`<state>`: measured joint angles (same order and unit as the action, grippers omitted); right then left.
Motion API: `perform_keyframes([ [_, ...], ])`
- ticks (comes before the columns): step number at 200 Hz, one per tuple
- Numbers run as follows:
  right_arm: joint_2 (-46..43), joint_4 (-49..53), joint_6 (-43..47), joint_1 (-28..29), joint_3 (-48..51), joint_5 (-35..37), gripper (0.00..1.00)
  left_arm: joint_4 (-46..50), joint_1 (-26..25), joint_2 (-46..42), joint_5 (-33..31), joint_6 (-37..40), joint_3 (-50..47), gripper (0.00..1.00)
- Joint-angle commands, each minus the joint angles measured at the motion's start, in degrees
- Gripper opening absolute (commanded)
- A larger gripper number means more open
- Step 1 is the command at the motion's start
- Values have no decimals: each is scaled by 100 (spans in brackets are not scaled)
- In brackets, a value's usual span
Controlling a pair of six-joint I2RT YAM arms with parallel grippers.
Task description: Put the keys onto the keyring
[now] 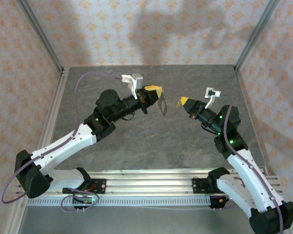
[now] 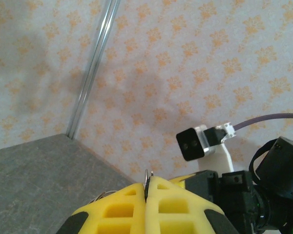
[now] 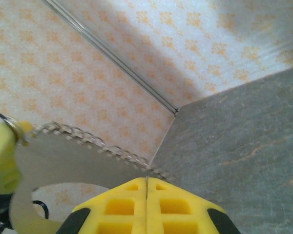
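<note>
I see the left end effector [image 1: 158, 91] clamped shut on the keyring [image 3: 83, 136] and the right end effector shut apart from it, above the bench's [image 1: 151, 141] middle.

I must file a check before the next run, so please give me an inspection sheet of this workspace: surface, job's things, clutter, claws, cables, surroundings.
surface: grey table with a stone-like pattern.
job's things: keyring, a thin chain hanging in the air from the left claw; a grey curved piece hangs under the left claw, too blurred to name.
clutter: nothing seen.
claws: left claw shut on a small metal ring of the keyring; right claw shut.
cables: purple cable looping along the left arm; another runs along the right arm.
surroundings: patterned walls, metal frame posts, aluminium rail at the arm bases.
</note>
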<state>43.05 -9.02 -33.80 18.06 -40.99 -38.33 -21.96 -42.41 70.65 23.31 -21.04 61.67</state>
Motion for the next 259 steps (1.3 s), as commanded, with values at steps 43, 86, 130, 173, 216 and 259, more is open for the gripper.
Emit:
perform_keyframes([
  [43, 399, -480, 150, 39, -953, -649, 0, -178, -48, -31, 327, 180, -50, 0],
  [86, 598, -524, 196, 233, -1243, -1007, 0, -5, -48, 96, 750, 428, 121, 0],
  [130, 681, -382, 365, 545, -1324, -1017, 0, 170, -48, 184, 910, 664, 243, 0],
  [173, 662, -275, 433, 632, -1272, -933, 0, 266, -48, 183, 886, 825, 283, 0],
  [216, 549, 40, 641, 628, -1159, -752, 0, 354, -48, 136, 859, 932, 284, 0],
  [259, 545, 41, 616, 628, -1113, -792, 0, 385, -48, 133, 877, 963, 319, 0],
])
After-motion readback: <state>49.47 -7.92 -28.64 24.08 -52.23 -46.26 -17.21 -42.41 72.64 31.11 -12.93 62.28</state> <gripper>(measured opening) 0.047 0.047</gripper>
